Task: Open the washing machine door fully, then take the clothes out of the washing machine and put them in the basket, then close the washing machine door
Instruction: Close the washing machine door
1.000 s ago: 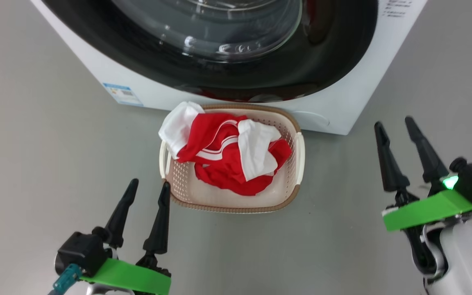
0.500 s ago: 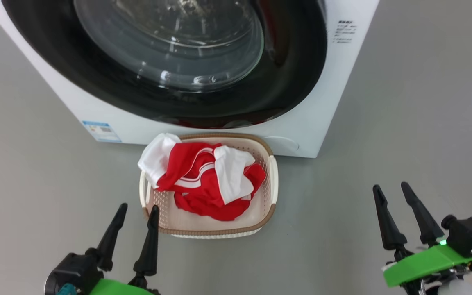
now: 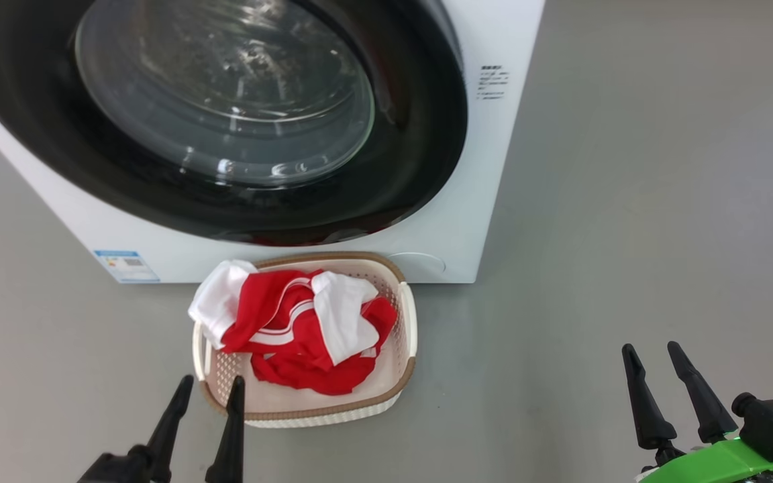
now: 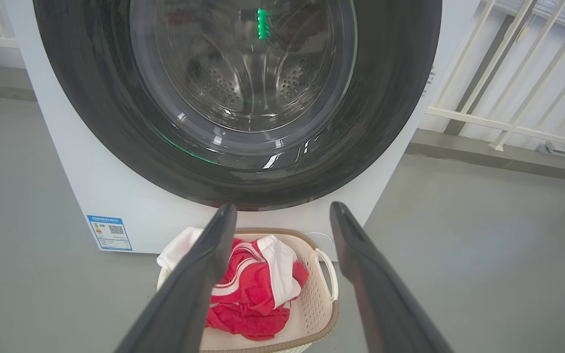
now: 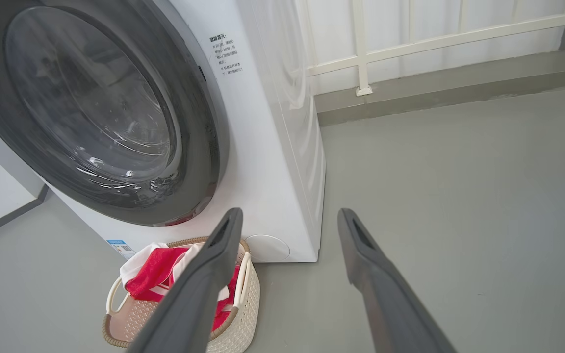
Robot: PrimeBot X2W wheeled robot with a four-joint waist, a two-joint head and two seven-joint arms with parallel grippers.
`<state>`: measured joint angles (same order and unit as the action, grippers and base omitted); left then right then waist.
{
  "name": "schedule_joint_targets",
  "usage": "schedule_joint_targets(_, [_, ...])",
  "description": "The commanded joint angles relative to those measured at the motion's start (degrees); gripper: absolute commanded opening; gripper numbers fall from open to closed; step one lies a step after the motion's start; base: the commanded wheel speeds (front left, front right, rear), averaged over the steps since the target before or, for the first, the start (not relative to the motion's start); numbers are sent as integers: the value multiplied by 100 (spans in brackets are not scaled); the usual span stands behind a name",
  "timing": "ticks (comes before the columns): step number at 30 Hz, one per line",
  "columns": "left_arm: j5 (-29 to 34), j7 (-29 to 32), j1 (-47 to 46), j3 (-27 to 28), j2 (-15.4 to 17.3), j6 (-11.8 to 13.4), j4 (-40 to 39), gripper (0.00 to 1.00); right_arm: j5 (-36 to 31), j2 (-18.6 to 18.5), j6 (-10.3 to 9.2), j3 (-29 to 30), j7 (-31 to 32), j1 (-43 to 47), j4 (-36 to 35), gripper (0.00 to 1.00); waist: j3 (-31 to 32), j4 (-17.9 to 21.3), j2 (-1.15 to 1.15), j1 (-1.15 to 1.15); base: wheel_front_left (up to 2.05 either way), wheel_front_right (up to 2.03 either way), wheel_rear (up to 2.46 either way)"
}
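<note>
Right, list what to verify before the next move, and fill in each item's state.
1. The washing machine door sits flush on the washing machine: ok.
2. Its latch has caught: cannot tell.
3. The drum, seen through the glass, has no garment in it: ok.
4. The clothes lie in the basket: ok, though one white piece hangs over its rim.
5. The left gripper, jaws open, holding nothing: ok.
6. The right gripper, jaws open, holding nothing: ok.
</note>
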<state>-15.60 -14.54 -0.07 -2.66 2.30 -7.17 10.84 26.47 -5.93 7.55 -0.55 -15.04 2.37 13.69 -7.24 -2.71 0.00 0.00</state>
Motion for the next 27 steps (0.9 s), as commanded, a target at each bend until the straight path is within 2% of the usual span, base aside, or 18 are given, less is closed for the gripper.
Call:
schedule_joint_targets(1, [59, -46, 40, 225, 58, -31, -167, 100, -106, -58, -6, -84, 4, 52, -169, 100, 67, 98, 0, 0, 0, 0, 0])
schedule_joint_targets(9, [77, -46, 282, 386, 58, -31, -257, 100, -131, -9, -6, 23, 4, 287, -251, 100, 138, 270, 0, 0, 0, 0, 0])
schedule_joint_targets(27, [39, -46, 367, 429, 58, -32, -316, 100, -205, 56, -6, 65, 4, 481, -309, 100, 220, 372, 0, 0, 0, 0, 0])
